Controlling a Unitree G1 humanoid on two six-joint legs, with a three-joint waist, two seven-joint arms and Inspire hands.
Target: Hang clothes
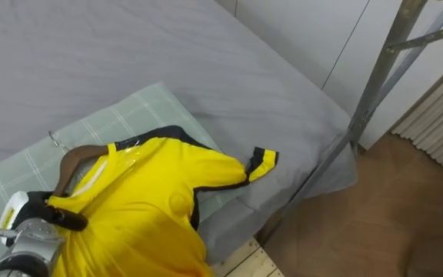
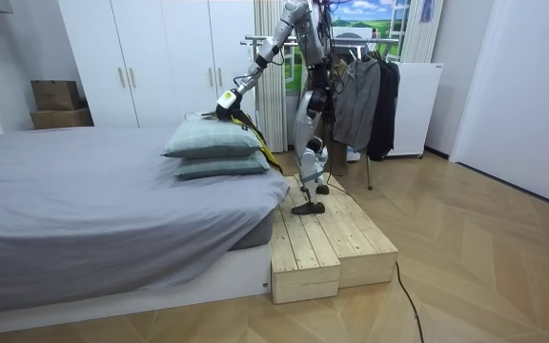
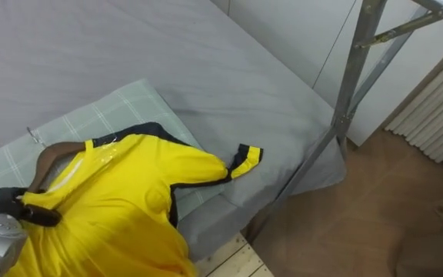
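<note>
Left hand [image 1: 43, 211] first: we see its dark fingers [image 1: 68, 220] curled round the wooden hanger [image 1: 74, 163] inside a yellow shirt [image 1: 152, 208] with black trim, which lies on the checked green pillow [image 1: 129, 115] atop the grey bed [image 1: 206, 69].

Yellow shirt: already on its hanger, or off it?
On it: the wooden hanger runs into the collar of the yellow shirt, hook sticking out; both lie on the pillow.

Smooth, slightly glossy yellow shirt [image 1: 152, 200] cloth; brown polished wooden hanger [image 1: 74, 156]; matt grey cloth bed sheet [image 1: 129, 46]; dull metal rack [image 1: 375, 77].
</note>
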